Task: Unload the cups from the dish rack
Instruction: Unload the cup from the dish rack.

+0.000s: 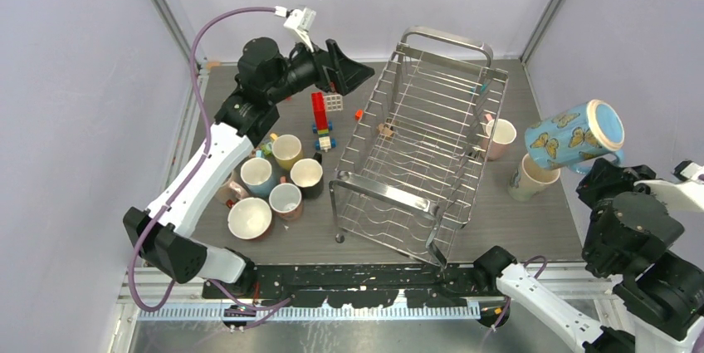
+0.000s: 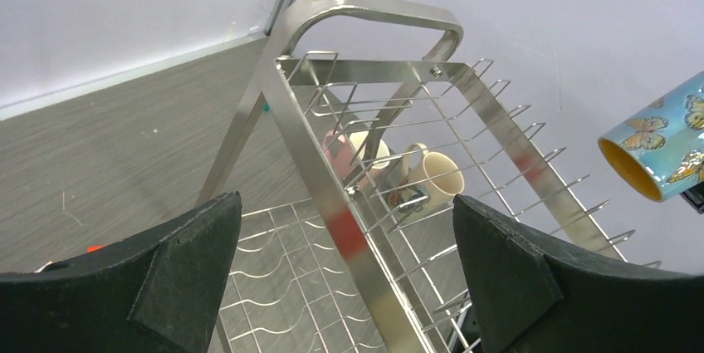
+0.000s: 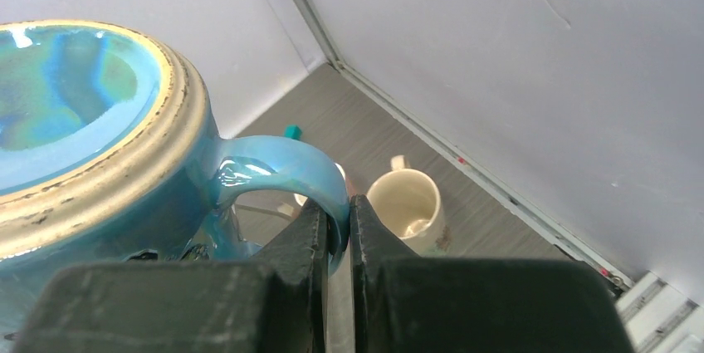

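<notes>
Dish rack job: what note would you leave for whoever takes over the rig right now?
Left gripper: open, empty, hovering by the dish rack's far-left corner.
Right gripper: shut on the butterfly mug's handle, mug raised right of the rack.
Done: several mugs stand left of the rack; a cream mug and a pink mug stand right of it. No cup shows inside.
Left: likely passing the butterfly mug to the left gripper.

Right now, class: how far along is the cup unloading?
Done: several cups stand left of the dish rack, a pink cup and cream cup right of it. In hand: right gripper pinches the butterfly mug's handle. Left: passing it to the left gripper; the rack shows no cups.
</notes>
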